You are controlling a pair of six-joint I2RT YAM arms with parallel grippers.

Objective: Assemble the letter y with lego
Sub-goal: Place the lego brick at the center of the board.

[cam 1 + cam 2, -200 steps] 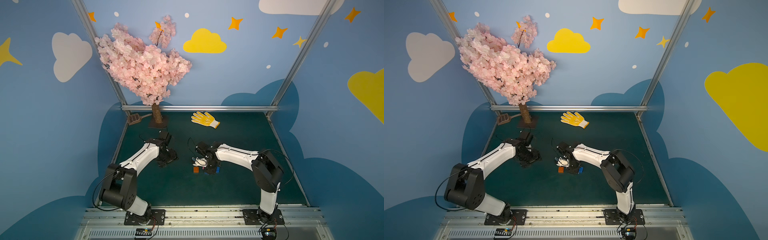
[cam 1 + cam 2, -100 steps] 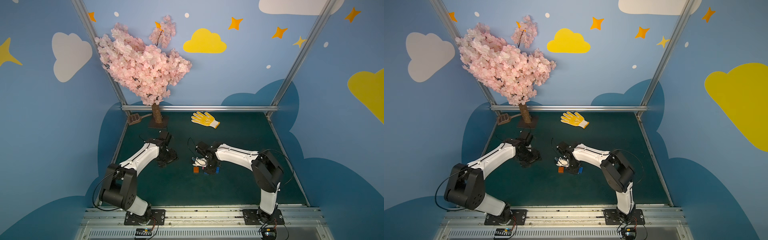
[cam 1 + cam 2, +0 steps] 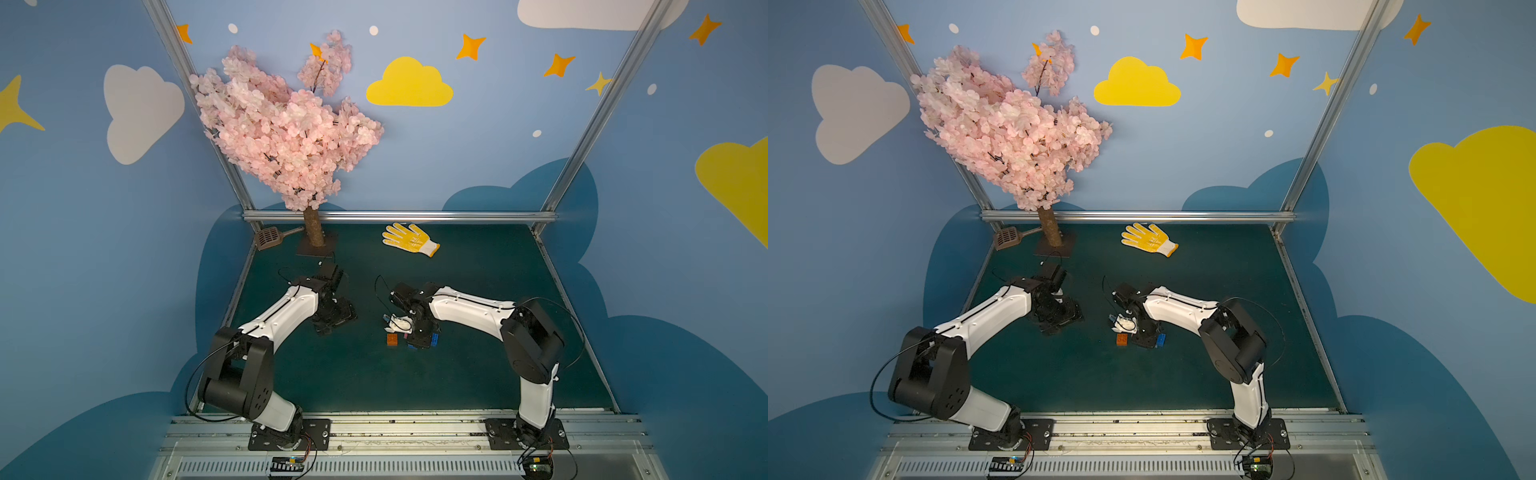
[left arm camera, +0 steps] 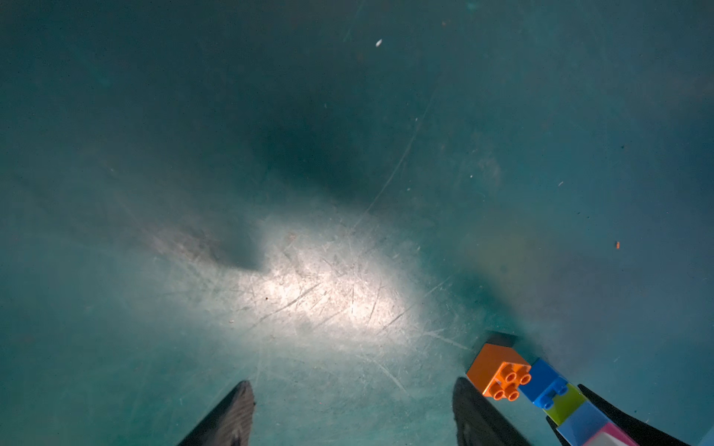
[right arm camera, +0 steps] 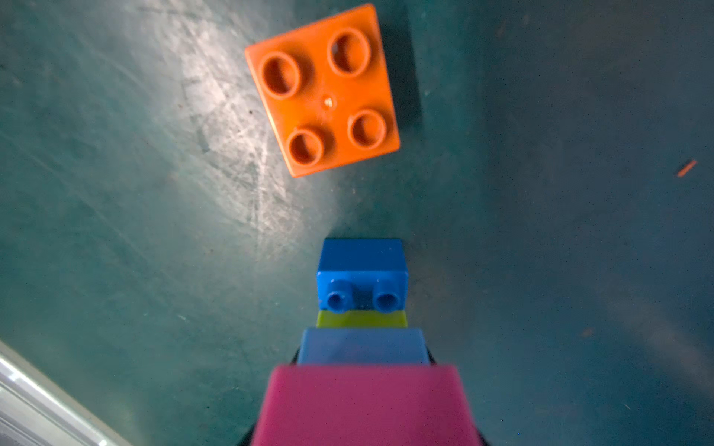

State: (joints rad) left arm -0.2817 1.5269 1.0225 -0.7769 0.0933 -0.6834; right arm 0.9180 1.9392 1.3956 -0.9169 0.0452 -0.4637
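Lego stack (image 5: pixel 363 347): four bricks joined in a row (one pink, one light blue, one lime green, one dark blue), clenched in my right claw (image 3: pixel 419 340) near the middle of the green surface (image 3: pixel 478 374). The dark blue end is farthest from the claw. I cannot tell whether the stack touches the surface.

One orange brick (image 5: pixel 322 90) lies loose on the surface, studs up. My right wrist view shows a clear gap between it and the dark blue end, while in the left wrist view the two seem to touch. In both top views the arm hides most of the stack, leaving only orange and a bit of blue showing.

My left claw (image 4: pixel 351 386) is released, its two fingers spread over bare surface beside the stack.

Only the top views show one yellow glove (image 3: pixel 409 240) and one pink blossom tree (image 3: pixel 286 133) at the far edge.
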